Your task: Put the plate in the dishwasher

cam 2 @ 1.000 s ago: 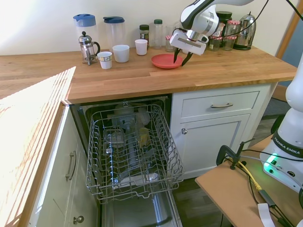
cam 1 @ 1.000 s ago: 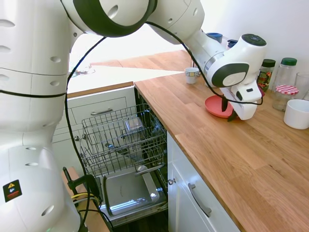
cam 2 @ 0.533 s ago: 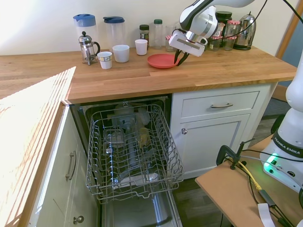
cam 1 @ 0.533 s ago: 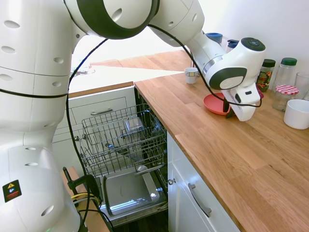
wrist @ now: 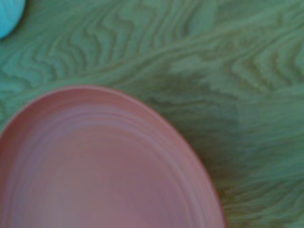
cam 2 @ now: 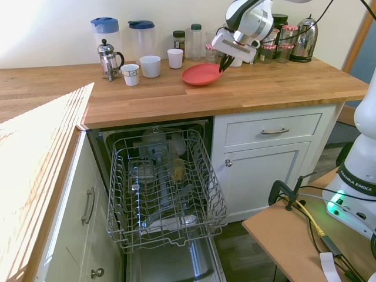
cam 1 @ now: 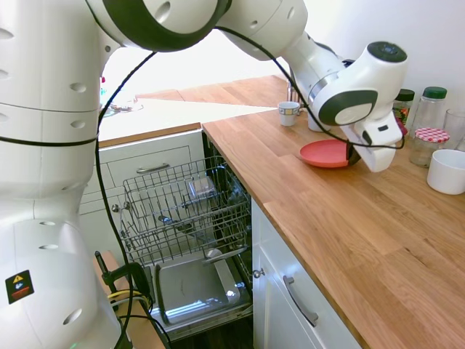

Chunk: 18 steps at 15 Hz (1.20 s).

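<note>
In the first exterior view you've got the gripper (cam 1: 354,154) clamped on the far edge of the plate (cam 1: 325,153) — the coral-red disc still rests on the wooden counter (cam 1: 349,233). Just beyond it stand a white bowl (cam 1: 447,171) and a jar with a red checked lid (cam 1: 429,145); a small patterned cup (cam 1: 289,112) sits farther back along the counter. To the left and lower down, the dishwasher (cam 1: 190,240) is open: its grey wire rack (cam 1: 182,211) is pulled out over the dropped steel door (cam 1: 196,291), with a few items already inside.

Switch to the second exterior view and you see it from the other side — the gripper (cam 2: 223,63) pinches the plate (cam 2: 201,74) at its right rim, the plate still resting on the counter (cam 2: 176,94). Behind it line up a French press (cam 2: 107,59), two white cups (cam 2: 150,66), jars and a steel kettle (cam 2: 304,40). The rack (cam 2: 164,188) stands out from the dishwasher (cam 2: 155,138) below the counter, well apart from the plate.

The wrist view is blurred: the plate (wrist: 99,166) fills the lower left, wood grain (wrist: 228,71) beyond it.
</note>
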Tool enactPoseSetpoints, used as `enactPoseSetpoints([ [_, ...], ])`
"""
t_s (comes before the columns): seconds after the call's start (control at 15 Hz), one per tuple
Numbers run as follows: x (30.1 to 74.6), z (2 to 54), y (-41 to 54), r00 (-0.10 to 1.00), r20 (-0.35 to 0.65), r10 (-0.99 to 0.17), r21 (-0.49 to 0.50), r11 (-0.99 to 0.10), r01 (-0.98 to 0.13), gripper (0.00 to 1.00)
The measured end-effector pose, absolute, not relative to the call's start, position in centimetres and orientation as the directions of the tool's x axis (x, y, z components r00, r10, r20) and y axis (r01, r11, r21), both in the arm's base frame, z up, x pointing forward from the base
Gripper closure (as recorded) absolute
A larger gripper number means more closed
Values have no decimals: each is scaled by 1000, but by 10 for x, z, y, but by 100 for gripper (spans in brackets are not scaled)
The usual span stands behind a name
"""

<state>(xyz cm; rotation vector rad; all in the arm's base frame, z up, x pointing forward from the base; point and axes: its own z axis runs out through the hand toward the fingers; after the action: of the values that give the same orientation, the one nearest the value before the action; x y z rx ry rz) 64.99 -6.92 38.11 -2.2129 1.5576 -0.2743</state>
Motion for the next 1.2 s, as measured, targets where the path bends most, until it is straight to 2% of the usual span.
enactPoseSetpoints([
  [0.2, 654, 488, -60, 413, 70, -908, -403, -404, -821, 100],
  [0.33, 662, 544, 15, 479, 169, -861, -337, -507, -793, 100],
  [0.4, 665, 554, 69, 519, 209, -829, -298, -560, -773, 100],
  [0.6, 654, 557, 208, 631, 333, -700, -169, -703, -691, 100],
  [0.87, 596, 568, 293, 717, 503, -483, -8, -832, -555, 100],
  [1.2, 470, 455, 426, 785, 606, -127, 240, -912, -332, 100],
])
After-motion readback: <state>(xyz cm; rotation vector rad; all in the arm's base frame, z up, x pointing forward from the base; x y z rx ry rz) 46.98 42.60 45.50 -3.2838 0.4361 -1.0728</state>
